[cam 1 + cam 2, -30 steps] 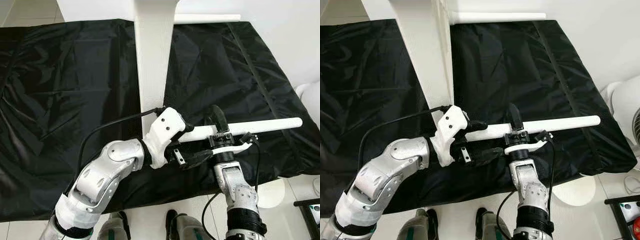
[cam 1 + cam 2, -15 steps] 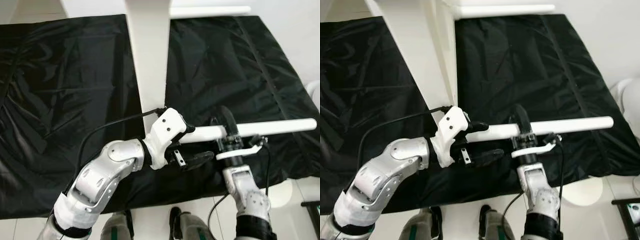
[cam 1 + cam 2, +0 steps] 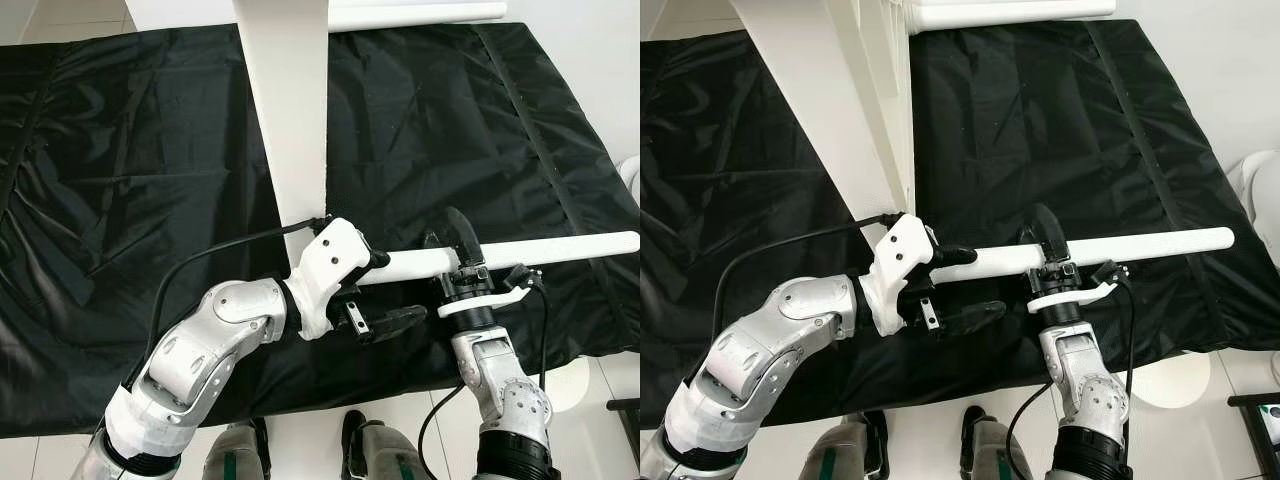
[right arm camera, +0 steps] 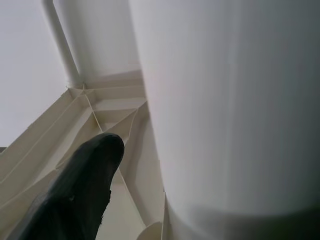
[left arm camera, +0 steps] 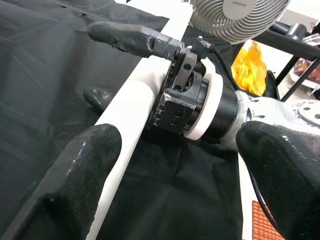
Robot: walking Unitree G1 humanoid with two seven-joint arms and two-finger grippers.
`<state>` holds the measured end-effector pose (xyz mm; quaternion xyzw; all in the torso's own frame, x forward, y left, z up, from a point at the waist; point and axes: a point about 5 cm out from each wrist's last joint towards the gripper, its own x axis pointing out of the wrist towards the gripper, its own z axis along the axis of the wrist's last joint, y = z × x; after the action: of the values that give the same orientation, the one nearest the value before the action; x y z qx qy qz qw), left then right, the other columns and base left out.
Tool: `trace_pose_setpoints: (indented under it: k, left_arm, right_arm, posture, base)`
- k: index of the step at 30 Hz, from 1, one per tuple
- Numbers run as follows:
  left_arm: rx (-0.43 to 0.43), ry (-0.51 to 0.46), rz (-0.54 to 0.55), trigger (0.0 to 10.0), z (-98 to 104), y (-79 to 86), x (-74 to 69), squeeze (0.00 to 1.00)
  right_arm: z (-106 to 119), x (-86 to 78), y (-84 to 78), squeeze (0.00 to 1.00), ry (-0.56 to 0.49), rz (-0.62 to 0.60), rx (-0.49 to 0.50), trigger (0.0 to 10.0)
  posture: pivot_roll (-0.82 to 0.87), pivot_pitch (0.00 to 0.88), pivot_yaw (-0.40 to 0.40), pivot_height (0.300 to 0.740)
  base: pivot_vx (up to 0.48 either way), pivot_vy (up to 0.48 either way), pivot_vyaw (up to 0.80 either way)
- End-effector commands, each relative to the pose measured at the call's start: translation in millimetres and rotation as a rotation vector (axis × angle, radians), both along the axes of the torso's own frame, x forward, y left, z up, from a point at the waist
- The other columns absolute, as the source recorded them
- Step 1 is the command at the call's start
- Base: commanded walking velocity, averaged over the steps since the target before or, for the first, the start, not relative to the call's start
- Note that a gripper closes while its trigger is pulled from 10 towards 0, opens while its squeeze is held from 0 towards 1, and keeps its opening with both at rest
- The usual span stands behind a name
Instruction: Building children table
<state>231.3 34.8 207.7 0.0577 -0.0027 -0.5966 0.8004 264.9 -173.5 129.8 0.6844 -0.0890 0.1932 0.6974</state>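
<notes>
The right gripper holds one white table leg (image 3: 520, 252) level above the black sheet (image 3: 130, 180): the left gripper (image 3: 385, 292) stands open by its near end, the right gripper (image 3: 460, 255) is clenched around its middle, beside the upturned white tabletop (image 3: 290, 110).

A thick white table leg (image 4: 230, 100) looms right up against the lens, smooth and round, taking most of the frame. Beside it pokes one black finger (image 4: 80, 192) of the right gripper, close to the leg. Beyond lies the ribbed underside of the white tabletop (image 4: 100, 117), its ridges meeting at another white leg (image 4: 60, 42) farther off.
</notes>
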Motion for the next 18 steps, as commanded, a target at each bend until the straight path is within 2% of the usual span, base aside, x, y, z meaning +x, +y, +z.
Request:
trace_pose_setpoints:
  k: [1, 6, 10, 14, 16, 18]
  left_arm:
    - [0.005, 0.001, -0.014, 10.0, -1.0, 1.1, -0.6, 0.00]
    - [0.007, 0.001, -0.006, 10.0, -1.2, 1.5, 0.3, 0.00]
    - [0.007, -0.003, -0.008, 10.0, -0.6, 1.6, 0.8, 0.00]
    - [0.005, -0.004, -0.010, 10.0, 0.2, 1.8, 1.0, 0.00]
    - [0.008, -0.005, -0.011, 10.0, 0.5, 2.4, 1.8, 0.00]
    - [0.008, -0.005, -0.011, 10.0, 0.5, 2.4, 1.8, 0.00]
  right_arm:
    - [-55.2, -60.0, 31.3, 0.00, 0.232, -0.038, 0.235, 10.0]
    - [-50.8, -65.7, 31.0, 0.00, 0.237, -0.036, 0.244, 10.0]
    - [-50.5, -84.9, 26.9, 0.00, 0.237, -0.033, 0.220, 10.0]
    - [-53.0, -94.1, 23.4, 0.00, 0.238, -0.044, 0.220, 10.0]
    - [-63.7, -106.1, 14.8, 0.00, 0.269, -0.080, 0.244, 10.0]
    - [-63.7, -106.1, 14.8, 0.00, 0.269, -0.080, 0.244, 10.0]
  posture:
    - [0.05, 0.233, 0.007, 0.740]
    - [0.04, 0.235, 0.006, 0.740]
    - [0.04, 0.241, 0.013, 0.740]
    - [0.04, 0.242, 0.018, 0.740]
    - [0.04, 0.246, 0.030, 0.740]
    - [0.04, 0.246, 0.030, 0.740]
  base:
    - [0.000, 0.000, 0.00]
    - [0.000, 0.000, 0.00]
    - [0.000, 0.000, 0.00]
    - [0.000, 0.000, 0.00]
    - [0.000, 0.000, 0.00]
    - [0.000, 0.000, 0.00]
